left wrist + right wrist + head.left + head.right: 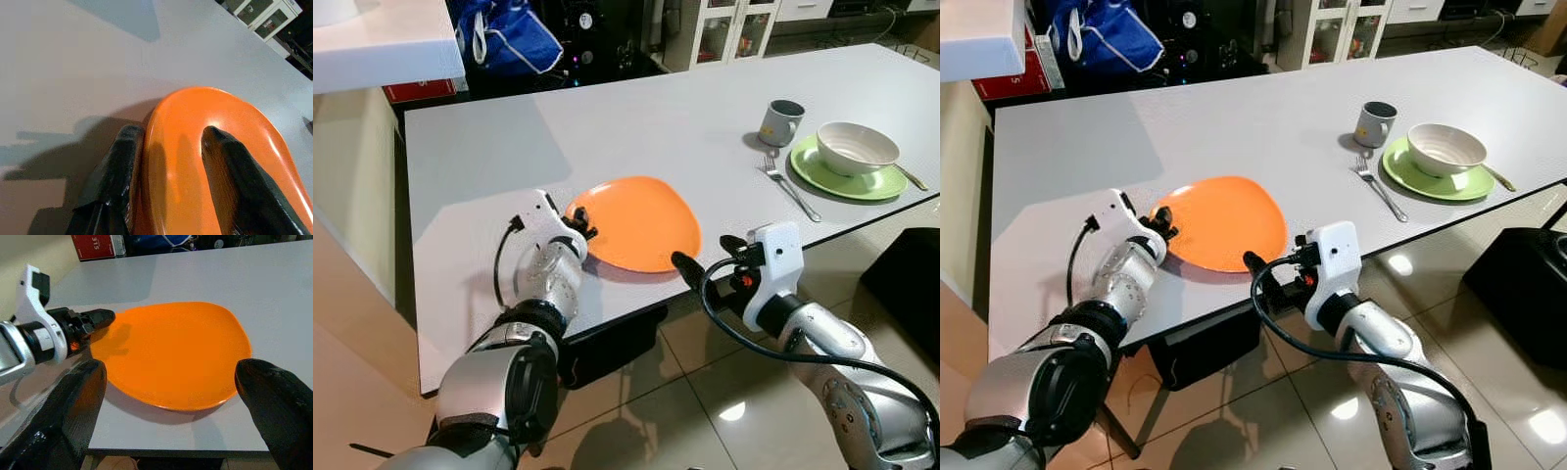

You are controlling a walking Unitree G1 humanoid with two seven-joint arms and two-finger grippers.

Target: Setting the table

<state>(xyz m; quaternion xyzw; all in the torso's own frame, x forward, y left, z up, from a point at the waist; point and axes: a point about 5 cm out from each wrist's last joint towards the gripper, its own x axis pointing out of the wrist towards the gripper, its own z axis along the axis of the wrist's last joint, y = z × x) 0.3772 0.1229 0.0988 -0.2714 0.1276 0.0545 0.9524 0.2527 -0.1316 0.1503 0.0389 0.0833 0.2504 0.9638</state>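
1. The step in hand looks like placing the second setting: the orange plate point(641, 221) lies on the white table point(636, 127) near its front edge, at about 6 o'clock on the tabletop.
2. The left gripper point(578, 223) is at the plate's 9 o'clock rim. In its wrist view one black finger point(234, 186) lies over the plate's face and the other outside the rim, so it is open around the plate's edge.
3. The right gripper point(685, 266) hangs just off the table's front edge, near the plate's 5 o'clock side, its fingers spread wide and holding nothing.
4. My judgement: the plate is down, or nearly so. The next move calls for the left fingers to back off level, without dragging the plate toward the edge.
5. At 2 o'clock a finished setting stands: a white bowl point(857, 147) on a green plate point(822, 173), a fork point(790, 186) to its 9 o'clock side, and a grey mug point(781, 122) beyond the fork.
6. Under the table edge there is a glossy tiled floor point(724, 392). Beyond the table at 12 o'clock there are a blue bag point(514, 37) and glass-door cabinets point(729, 29).
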